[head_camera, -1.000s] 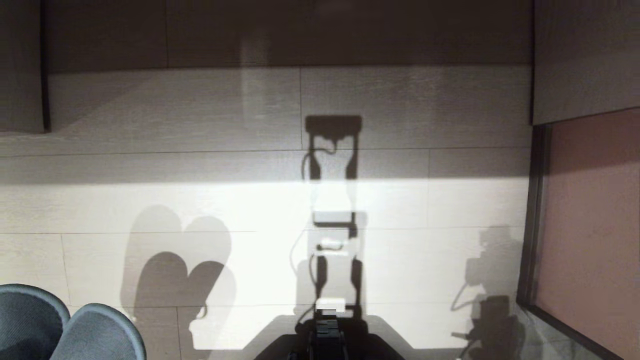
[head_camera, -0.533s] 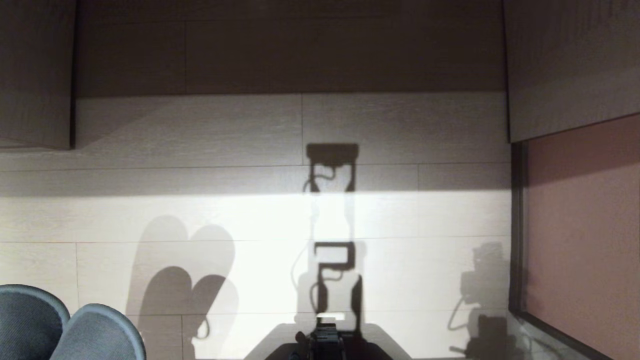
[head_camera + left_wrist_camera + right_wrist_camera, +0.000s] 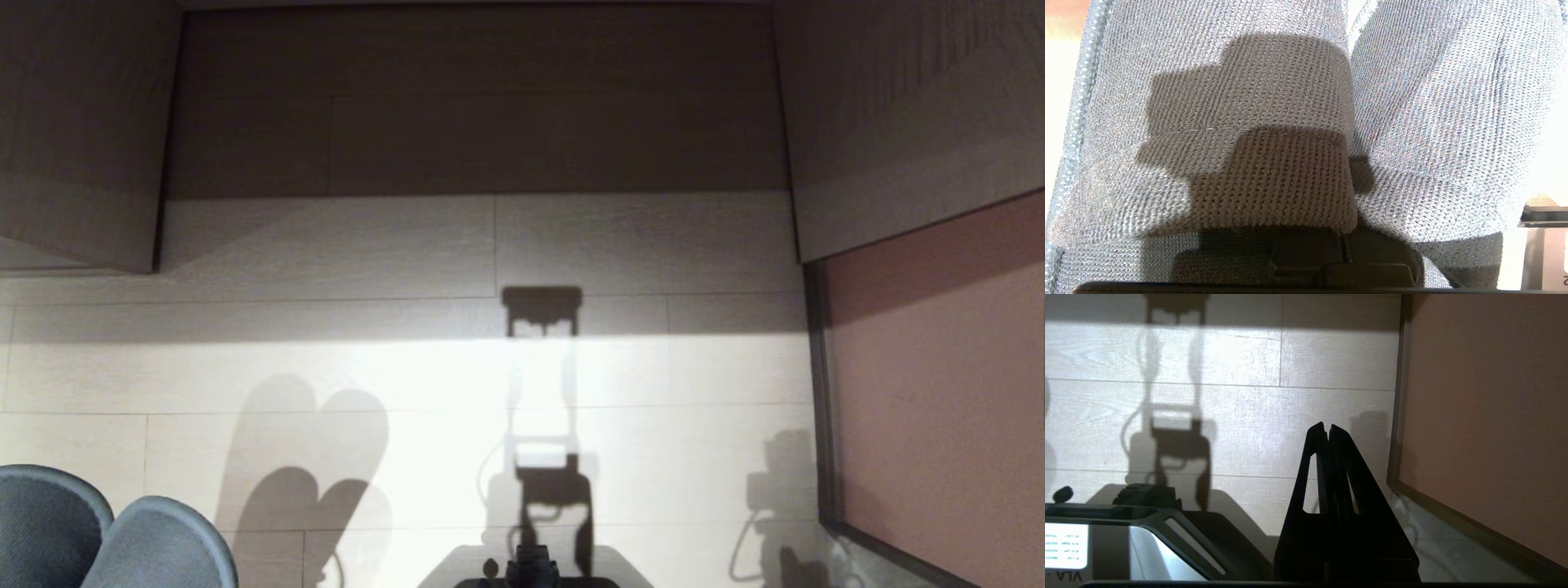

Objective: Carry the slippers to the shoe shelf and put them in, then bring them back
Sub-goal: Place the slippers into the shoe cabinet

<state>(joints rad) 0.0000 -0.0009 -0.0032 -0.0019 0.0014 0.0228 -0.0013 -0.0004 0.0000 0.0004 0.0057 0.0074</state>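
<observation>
item: slippers (image 3: 106, 539), pair, lower left of head view, clenched in left claw (image 3: 1306, 261). right claw (image 3: 1327, 430) clenched on nothing, lower centre of its view. step judged: carrying. next: find the shoe shelf, unseen here.

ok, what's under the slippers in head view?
Pale wood-look floor, carrying the slippers' heart-shaped shadow. The floor directly beneath them is covered, and the left pincer holding them is out of frame there.

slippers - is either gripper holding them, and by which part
The left gripper is shut on the slippers, pinching their fabric at the end nearest the wrist; which end cannot be told. The right gripper is shut and empty.
</observation>
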